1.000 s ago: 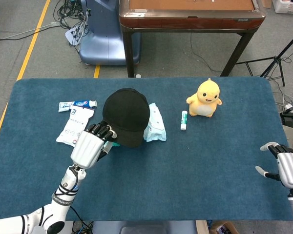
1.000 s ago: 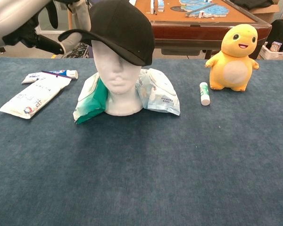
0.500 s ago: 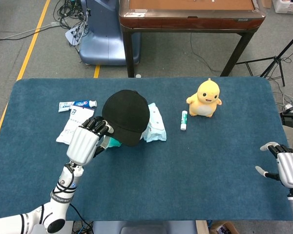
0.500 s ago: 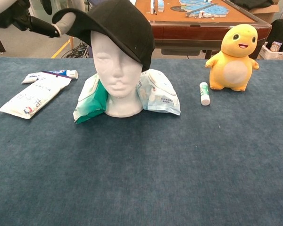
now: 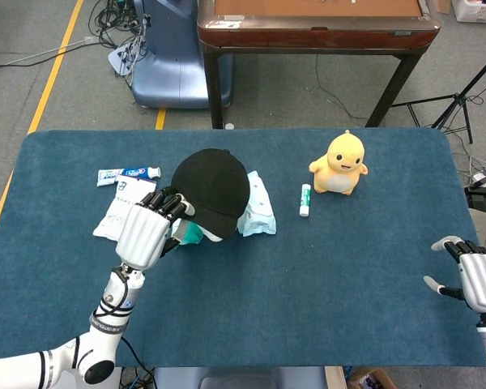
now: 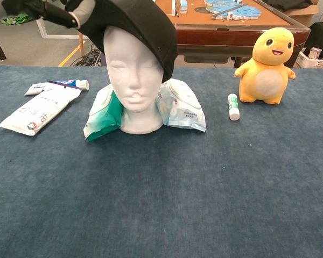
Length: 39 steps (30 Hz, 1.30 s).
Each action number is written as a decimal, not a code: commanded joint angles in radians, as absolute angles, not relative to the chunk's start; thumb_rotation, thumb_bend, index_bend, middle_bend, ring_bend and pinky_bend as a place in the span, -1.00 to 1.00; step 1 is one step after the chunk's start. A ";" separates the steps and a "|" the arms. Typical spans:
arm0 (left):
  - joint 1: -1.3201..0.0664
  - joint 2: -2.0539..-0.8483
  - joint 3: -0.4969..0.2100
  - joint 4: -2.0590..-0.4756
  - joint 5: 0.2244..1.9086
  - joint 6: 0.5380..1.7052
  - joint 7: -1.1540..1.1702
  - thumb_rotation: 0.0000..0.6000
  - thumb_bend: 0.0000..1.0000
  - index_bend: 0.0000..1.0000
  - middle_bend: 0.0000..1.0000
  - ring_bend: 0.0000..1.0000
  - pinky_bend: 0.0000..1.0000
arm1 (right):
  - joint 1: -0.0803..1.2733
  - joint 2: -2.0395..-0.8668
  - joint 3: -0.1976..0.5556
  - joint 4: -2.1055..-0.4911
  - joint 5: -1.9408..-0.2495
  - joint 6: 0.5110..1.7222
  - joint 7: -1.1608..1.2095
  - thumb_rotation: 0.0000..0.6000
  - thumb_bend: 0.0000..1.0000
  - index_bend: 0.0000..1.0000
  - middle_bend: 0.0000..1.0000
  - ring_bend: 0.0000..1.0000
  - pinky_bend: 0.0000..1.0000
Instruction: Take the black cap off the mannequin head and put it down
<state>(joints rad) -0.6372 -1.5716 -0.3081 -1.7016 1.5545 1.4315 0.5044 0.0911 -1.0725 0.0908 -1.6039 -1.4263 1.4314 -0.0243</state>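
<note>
The black cap (image 5: 212, 188) (image 6: 142, 24) sits tipped back on the white mannequin head (image 6: 132, 80), its brim lifted clear of the forehead. My left hand (image 5: 147, 229) (image 6: 56, 11) grips the brim at the cap's front left, high above the table. The whole face of the head shows in the chest view. My right hand (image 5: 472, 275) hangs at the table's right edge, fingers apart and holding nothing, far from the cap.
Wipe packets (image 6: 180, 105) and a green-white packet (image 6: 101, 113) flank the head's base. A white pouch (image 6: 35, 110) and toothpaste tube (image 6: 56, 85) lie left. A yellow plush duck (image 6: 269, 64) and small white tube (image 6: 233, 106) stand right. Blue table (image 6: 167, 193).
My left hand has risen with the brim, tipping the cap back and upward; the forehead, covered a second ago, now shows. The right hand has not moved.
</note>
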 commanded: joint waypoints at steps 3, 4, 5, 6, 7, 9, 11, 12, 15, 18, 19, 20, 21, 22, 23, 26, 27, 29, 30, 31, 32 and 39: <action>-0.658 -1.578 -0.330 -1.712 1.532 1.414 0.534 1.00 0.09 0.00 0.00 -0.39 -0.06 | 0.092 -1.073 0.091 -1.603 -1.425 1.430 -0.023 1.00 -0.84 -0.21 -0.29 -0.32 -0.12; -0.661 -1.579 -0.335 -1.713 1.527 1.411 0.540 1.00 0.09 0.00 0.00 -0.39 -0.06 | 0.092 -1.072 0.091 -1.603 -1.425 1.430 -0.023 1.00 -0.84 -0.21 -0.29 -0.32 -0.12; -0.664 -1.579 -0.339 -1.714 1.520 1.409 0.545 1.00 0.09 0.00 0.00 -0.39 -0.06 | 0.092 -1.072 0.091 -1.603 -1.425 1.430 -0.023 1.00 -0.84 -0.21 -0.29 -0.32 -0.12; -0.668 -1.579 -0.345 -1.716 1.512 1.405 0.551 1.00 0.09 0.00 0.00 -0.39 -0.06 | 0.092 -1.072 0.091 -1.603 -1.425 1.429 -0.022 1.00 -0.84 -0.21 -0.29 -0.32 -0.12; -0.671 -1.578 -0.349 -1.716 1.505 1.402 0.557 1.00 0.09 0.00 0.00 -0.39 -0.06 | 0.092 -1.072 0.091 -1.603 -1.425 1.429 -0.021 1.00 -0.84 -0.21 -0.29 -0.32 -0.12; -0.678 -1.572 -0.360 -1.720 1.483 1.391 0.575 1.00 0.09 0.00 0.00 -0.39 -0.06 | 0.093 -1.071 0.091 -1.602 -1.424 1.428 -0.021 1.00 -0.84 -0.21 -0.29 -0.32 -0.12; -0.683 -1.562 -0.371 -1.734 1.455 1.375 0.594 1.00 0.09 0.01 0.00 -0.39 -0.06 | 0.093 -1.071 0.091 -1.602 -1.424 1.427 -0.020 1.00 -0.84 -0.21 -0.29 -0.32 -0.12; -0.687 -1.553 -0.379 -1.745 1.436 1.366 0.611 1.00 0.09 0.01 0.00 -0.39 -0.06 | 0.093 -1.071 0.091 -1.602 -1.424 1.427 -0.020 1.00 -0.84 -0.21 -0.29 -0.32 -0.12; -0.698 -1.533 -0.400 -1.774 1.392 1.348 0.661 1.00 0.09 0.01 0.00 -0.39 -0.06 | 0.094 -1.071 0.091 -1.602 -1.423 1.426 -0.021 1.00 -0.84 -0.21 -0.29 -0.32 -0.12; -0.709 -1.513 -0.418 -1.810 1.343 1.332 0.705 1.00 0.09 0.02 0.00 -0.39 -0.06 | 0.095 -1.071 0.091 -1.603 -1.422 1.423 -0.024 1.00 -0.84 -0.21 -0.29 -0.32 -0.12; -0.713 -1.509 -0.423 -1.819 1.329 1.329 0.718 1.00 0.09 0.02 0.00 -0.39 -0.06 | 0.095 -1.071 0.091 -1.603 -1.422 1.423 -0.024 1.00 -0.84 -0.21 -0.29 -0.32 -0.12; -0.716 -1.504 -0.428 -1.827 1.316 1.327 0.730 1.00 0.09 0.02 0.00 -0.39 -0.06 | 0.096 -1.071 0.091 -1.603 -1.422 1.422 -0.024 1.00 -0.84 -0.21 -0.29 -0.32 -0.12; -0.720 -1.500 -0.433 -1.836 1.298 1.324 0.744 1.00 0.09 0.02 0.00 -0.39 -0.06 | 0.096 -1.071 0.091 -1.603 -1.422 1.421 -0.024 1.00 -0.84 -0.21 -0.29 -0.32 -0.12; -0.724 -1.498 -0.438 -1.841 1.283 1.323 0.752 1.00 0.09 0.02 0.00 -0.39 -0.06 | 0.096 -1.071 0.091 -1.603 -1.421 1.421 -0.024 1.00 -0.84 -0.21 -0.29 -0.32 -0.12; -0.729 -1.495 -0.443 -1.848 1.262 1.319 0.762 1.00 0.09 0.02 0.00 -0.39 -0.06 | 0.096 -1.071 0.091 -1.603 -1.420 1.420 -0.025 1.00 -0.84 -0.21 -0.29 -0.32 -0.12; -0.741 -1.488 -0.454 -1.859 1.215 1.311 0.782 1.00 0.09 0.02 -0.01 -0.40 -0.06 | 0.097 -1.071 0.091 -1.602 -1.420 1.418 -0.024 1.00 -0.84 -0.21 -0.29 -0.32 -0.12; -0.747 -1.486 -0.457 -1.860 1.200 1.311 0.791 1.00 0.09 0.02 -0.02 -0.40 -0.06 | 0.097 -1.071 0.091 -1.602 -1.420 1.418 -0.023 1.00 -0.84 -0.21 -0.29 -0.32 -0.12; -0.755 -1.486 -0.460 -1.861 1.187 1.315 0.799 1.00 0.09 0.02 -0.02 -0.41 -0.06 | 0.098 -1.070 0.092 -1.601 -1.418 1.417 -0.022 1.00 -0.83 -0.21 -0.29 -0.32 -0.12; -0.760 -1.486 -0.461 -1.862 1.180 1.318 0.801 1.00 0.09 0.02 -0.02 -0.41 -0.06 | 0.099 -1.070 0.092 -1.601 -1.416 1.415 -0.021 1.00 -0.84 -0.21 -0.29 -0.32 -0.12; -0.763 -1.486 -0.462 -1.865 1.176 1.319 0.803 1.00 0.09 0.02 -0.02 -0.41 -0.06 | 0.099 -1.070 0.092 -1.601 -1.414 1.413 -0.020 1.00 -0.84 -0.21 -0.29 -0.32 -0.12; -0.766 -1.485 -0.463 -1.867 1.172 1.321 0.804 1.00 0.09 0.02 -0.02 -0.41 -0.06 | 0.099 -1.070 0.092 -1.601 -1.414 1.412 -0.020 1.00 -0.84 -0.21 -0.29 -0.32 -0.12; -0.791 -1.479 -0.464 -1.885 1.151 1.336 0.810 1.00 0.09 0.02 -0.02 -0.41 -0.06 | 0.103 -1.070 0.093 -1.600 -1.409 1.404 -0.023 1.00 -0.84 -0.21 -0.29 -0.32 -0.12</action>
<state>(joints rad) -0.7895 -1.4799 -0.4636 -1.8833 1.1520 1.3346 0.8110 0.1034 -1.0695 0.0932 -1.6004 -1.4091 1.4043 -0.0230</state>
